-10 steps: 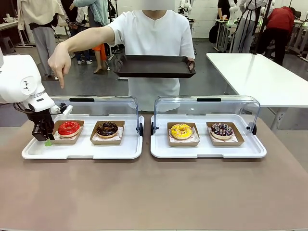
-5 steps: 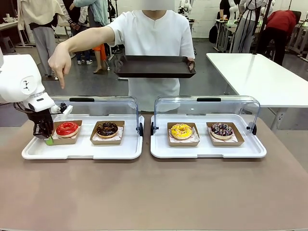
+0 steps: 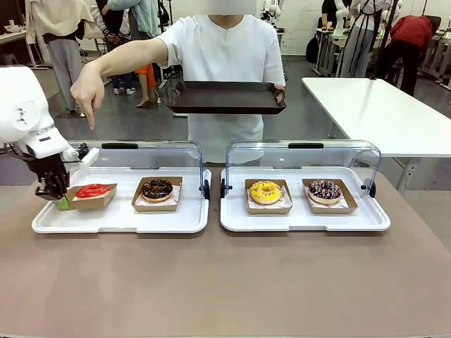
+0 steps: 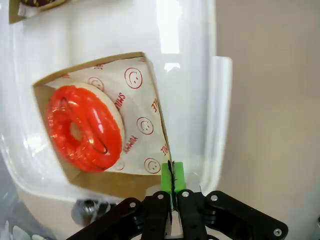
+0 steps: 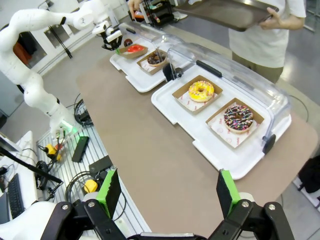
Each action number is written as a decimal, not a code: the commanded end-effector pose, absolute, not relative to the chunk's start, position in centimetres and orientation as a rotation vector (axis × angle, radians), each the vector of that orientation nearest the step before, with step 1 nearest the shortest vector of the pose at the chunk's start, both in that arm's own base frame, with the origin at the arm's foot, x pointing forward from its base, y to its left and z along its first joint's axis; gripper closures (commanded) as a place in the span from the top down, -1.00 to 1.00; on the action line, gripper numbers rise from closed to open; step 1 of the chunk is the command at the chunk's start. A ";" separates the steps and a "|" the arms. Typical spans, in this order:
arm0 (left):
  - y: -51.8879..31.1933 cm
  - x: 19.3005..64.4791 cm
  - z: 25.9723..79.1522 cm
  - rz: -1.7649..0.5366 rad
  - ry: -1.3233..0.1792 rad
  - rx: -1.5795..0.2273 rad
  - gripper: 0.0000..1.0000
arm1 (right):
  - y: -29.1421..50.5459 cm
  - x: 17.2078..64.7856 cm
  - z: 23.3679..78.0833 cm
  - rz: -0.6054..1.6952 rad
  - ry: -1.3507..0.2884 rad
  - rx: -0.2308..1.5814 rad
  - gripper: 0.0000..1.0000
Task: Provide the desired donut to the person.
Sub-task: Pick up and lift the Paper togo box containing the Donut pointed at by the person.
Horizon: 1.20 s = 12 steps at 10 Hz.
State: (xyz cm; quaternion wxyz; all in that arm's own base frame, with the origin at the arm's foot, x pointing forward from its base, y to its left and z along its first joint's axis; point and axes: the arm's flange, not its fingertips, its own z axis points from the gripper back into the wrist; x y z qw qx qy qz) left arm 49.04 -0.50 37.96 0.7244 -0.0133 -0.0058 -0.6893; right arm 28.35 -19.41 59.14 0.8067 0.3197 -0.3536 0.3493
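Left gripper [image 4: 172, 176]: I have it pinched together on the carton [image 4: 105, 181] corner, sparing the icing.
Red donut [image 3: 92, 190]: in that carton, left of frame, under the person's pointing hand [image 3: 87, 91].
Right gripper [image 5: 167, 192]: apart, idle.

"SMILE" — paper liner [image 4: 142, 122] in donut tray [image 4: 107, 184]

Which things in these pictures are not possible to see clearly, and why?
- Left wrist view: chocolate donut, cut off by the top edge.
- Front view: paper liner of the red donut, hidden by its tilted box.
- Right wrist view: dark tray, cut off by the top edge.
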 end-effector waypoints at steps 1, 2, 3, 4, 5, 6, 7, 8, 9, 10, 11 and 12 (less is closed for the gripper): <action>0.0 44.5 41.7 -1.560 -0.021 0.021 -1.00 | -19.4 28.3 59.2 0.756 -0.769 0.693 1.00; -0.2 43.1 43.3 -1.570 -0.019 0.020 -1.00 | -19.4 28.3 59.2 0.756 -0.769 0.693 1.00; -0.5 41.8 45.5 -1.554 -0.009 0.013 -1.00 | -19.4 28.3 59.2 0.756 -0.769 0.693 1.00; -0.7 41.1 47.4 -1.547 -0.027 0.020 -1.00 | -19.4 28.3 59.2 0.756 -0.769 0.693 1.00; -1.0 40.8 50.1 -1.529 -0.049 0.033 -1.00 | -19.4 28.3 59.2 0.756 -0.769 0.693 1.00; -1.4 40.7 52.2 -1.517 -0.061 0.025 -1.00 | -19.4 28.3 59.2 0.756 -0.769 0.693 1.00; -1.9 40.4 55.0 -1.517 -0.060 0.049 -1.00 | -19.4 28.3 59.2 0.756 -0.769 0.693 1.00; -2.1 40.1 58.1 -1.482 -0.077 0.023 -1.00 | -19.4 28.3 59.2 0.756 -0.769 0.693 1.00; -2.1 40.0 60.6 -1.465 -0.102 0.007 -1.00 | -19.4 28.3 59.2 0.756 -0.769 0.693 1.00; -2.1 39.9 61.7 -1.460 -0.094 0.006 -1.00 | -19.4 28.3 59.2 0.756 -0.769 0.693 1.00; -1.9 40.1 61.9 -1.450 -0.091 0.008 -1.00 | -19.4 28.3 59.2 0.756 -0.769 0.693 1.00; -1.5 40.3 61.7 -1.438 -0.096 0.002 -1.00 | -19.4 28.3 59.2 0.756 -0.769 0.693 1.00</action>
